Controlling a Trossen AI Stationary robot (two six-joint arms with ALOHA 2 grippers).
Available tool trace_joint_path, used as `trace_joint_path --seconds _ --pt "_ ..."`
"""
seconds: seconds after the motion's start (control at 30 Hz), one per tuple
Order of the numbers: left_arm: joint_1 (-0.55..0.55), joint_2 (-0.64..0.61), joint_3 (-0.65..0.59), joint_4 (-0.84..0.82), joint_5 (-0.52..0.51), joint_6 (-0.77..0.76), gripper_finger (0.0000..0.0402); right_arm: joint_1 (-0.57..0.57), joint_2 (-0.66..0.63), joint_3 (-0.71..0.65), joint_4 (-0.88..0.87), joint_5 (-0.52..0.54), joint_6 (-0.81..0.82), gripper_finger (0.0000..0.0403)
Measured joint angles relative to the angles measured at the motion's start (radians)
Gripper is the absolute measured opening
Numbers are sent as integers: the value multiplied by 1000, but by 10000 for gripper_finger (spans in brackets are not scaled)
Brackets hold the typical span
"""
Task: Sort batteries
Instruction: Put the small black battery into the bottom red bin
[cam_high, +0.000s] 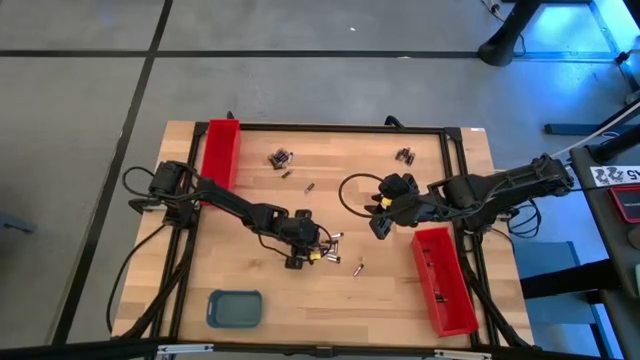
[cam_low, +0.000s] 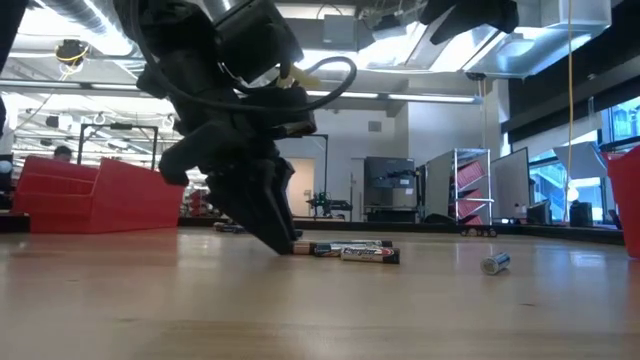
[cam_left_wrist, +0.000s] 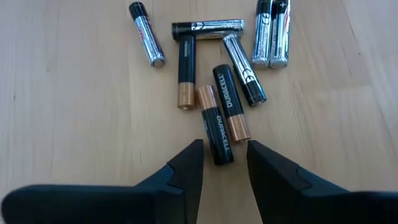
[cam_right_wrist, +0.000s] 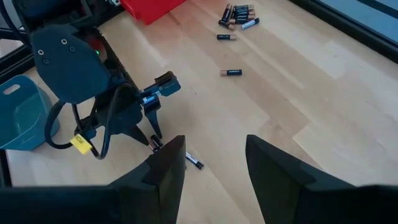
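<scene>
— Batteries (cam_left_wrist: 216, 132) — loose cluster mid-table, light, hard, slick, prone to rolling?
— Yes. Left gripper (cam_left_wrist: 224, 163) parted, straddling one cell; pinch mid-barrel. Right gripper (cam_right_wrist: 214, 163) parted, empty, three o'clock.

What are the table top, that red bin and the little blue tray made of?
Table top: looks like pale wood, with visible plank seams and grain. Red bin: probably moulded plastic, uniform glossy red. Blue tray: likely plastic too, with smooth rounded corners and a matte blue-grey surface.
</scene>
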Motion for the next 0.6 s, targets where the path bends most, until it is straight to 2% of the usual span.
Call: trace_joint_path --seconds 0.27,0.5,0.6 --pt "3 3 0 18 -45 -21 80 0 0 0 1 0 0 170" --pt "3 -2 2 -28 -51 -107 15 0 -1 0 1 -14 0 170" --pt "3 -13 2 -65 -53 -140 13 0 -2 0 3 -55 0 170"
